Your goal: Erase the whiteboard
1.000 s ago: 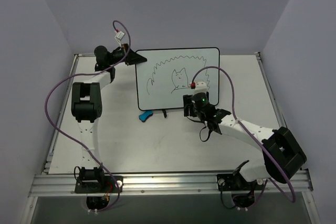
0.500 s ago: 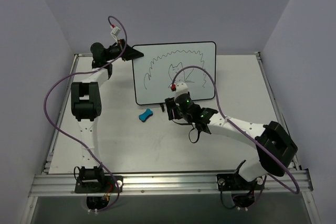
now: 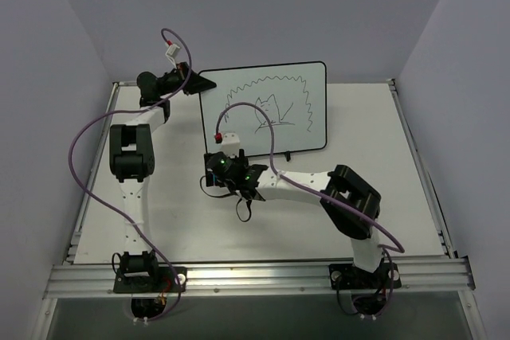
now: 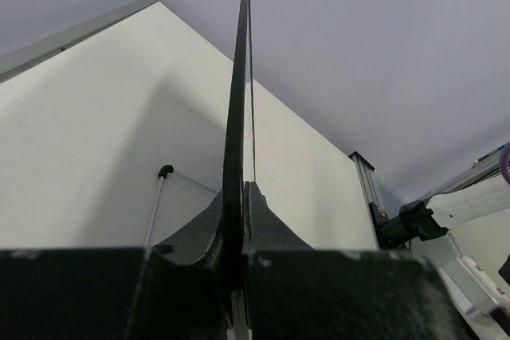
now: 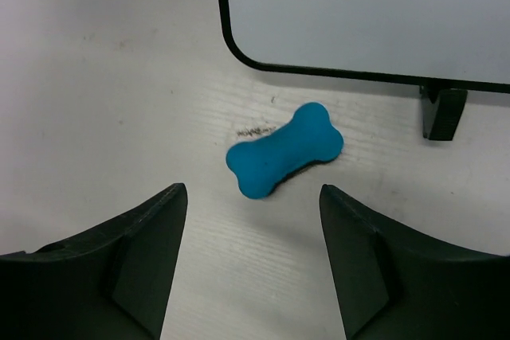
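Swung leftward, the right gripper (image 5: 252, 216) hangs open over the small blue bone-shaped eraser (image 5: 284, 150) just before the black-framed glossy whiteboard (image 3: 311, 117), whose edge the left gripper (image 4: 239, 205) pinches. Off-centre closing could flick the eraser away.

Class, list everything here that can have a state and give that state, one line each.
Large white whiteboard with black frame: standing, black drawing unerased.
Small blue bone-shaped eraser: lying flat, ungripped.
Left gripper: jaws shut on the whiteboard's edge.
Right gripper: jaws open, above the eraser.
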Tool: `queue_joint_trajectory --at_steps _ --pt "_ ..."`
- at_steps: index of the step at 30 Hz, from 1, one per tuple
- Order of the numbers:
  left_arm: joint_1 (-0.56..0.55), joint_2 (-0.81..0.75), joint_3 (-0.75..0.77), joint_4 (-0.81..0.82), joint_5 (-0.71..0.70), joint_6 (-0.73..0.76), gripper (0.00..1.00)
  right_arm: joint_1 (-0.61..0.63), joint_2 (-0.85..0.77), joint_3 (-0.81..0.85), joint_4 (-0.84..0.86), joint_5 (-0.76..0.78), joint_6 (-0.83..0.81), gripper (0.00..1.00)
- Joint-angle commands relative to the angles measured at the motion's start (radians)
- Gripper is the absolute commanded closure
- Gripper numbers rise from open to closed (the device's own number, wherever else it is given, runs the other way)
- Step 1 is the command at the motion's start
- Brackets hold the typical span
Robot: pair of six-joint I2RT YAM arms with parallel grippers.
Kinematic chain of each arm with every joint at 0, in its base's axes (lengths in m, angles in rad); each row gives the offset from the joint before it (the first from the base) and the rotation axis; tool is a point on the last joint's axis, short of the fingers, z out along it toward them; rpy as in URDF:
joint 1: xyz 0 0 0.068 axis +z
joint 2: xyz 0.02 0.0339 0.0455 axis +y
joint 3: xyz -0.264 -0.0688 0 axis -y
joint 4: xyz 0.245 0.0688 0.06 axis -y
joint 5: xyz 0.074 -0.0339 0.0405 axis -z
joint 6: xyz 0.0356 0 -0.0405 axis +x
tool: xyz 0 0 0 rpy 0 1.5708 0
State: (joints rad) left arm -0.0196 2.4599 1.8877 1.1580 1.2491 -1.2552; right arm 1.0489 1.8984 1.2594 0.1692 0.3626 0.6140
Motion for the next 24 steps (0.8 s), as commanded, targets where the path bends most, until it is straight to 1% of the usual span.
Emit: queue_joint_trajectory --at_steps 1,3,10,11,15,17,24 --pt "0.014 -0.022 0.028 0.207 -0.051 0.030 0.98 0.025 0.088 0.133 -0.146 0.205 0.165 0.37" --pt "0.015 -0.029 0.010 0.207 -0.051 0.045 0.98 0.040 0.106 0.165 -0.193 0.271 0.187 0.34" --pt "0.014 -0.038 -0.041 0.261 -0.088 0.060 0.98 0.042 0.197 0.242 -0.278 0.299 0.270 0.32" --pt "0.014 -0.033 -0.039 0.264 -0.088 0.054 0.98 0.040 0.203 0.244 -0.289 0.302 0.306 0.32" --pt "0.014 -0.027 -0.038 0.278 -0.086 0.051 0.98 0.042 0.235 0.264 -0.292 0.309 0.352 0.32" --pt "0.012 -0.027 -0.039 0.281 -0.082 0.051 0.98 0.048 0.249 0.287 -0.298 0.337 0.369 0.32" --pt "0.012 -0.026 -0.042 0.281 -0.079 0.050 0.98 0.051 0.271 0.327 -0.278 0.355 0.377 0.34"
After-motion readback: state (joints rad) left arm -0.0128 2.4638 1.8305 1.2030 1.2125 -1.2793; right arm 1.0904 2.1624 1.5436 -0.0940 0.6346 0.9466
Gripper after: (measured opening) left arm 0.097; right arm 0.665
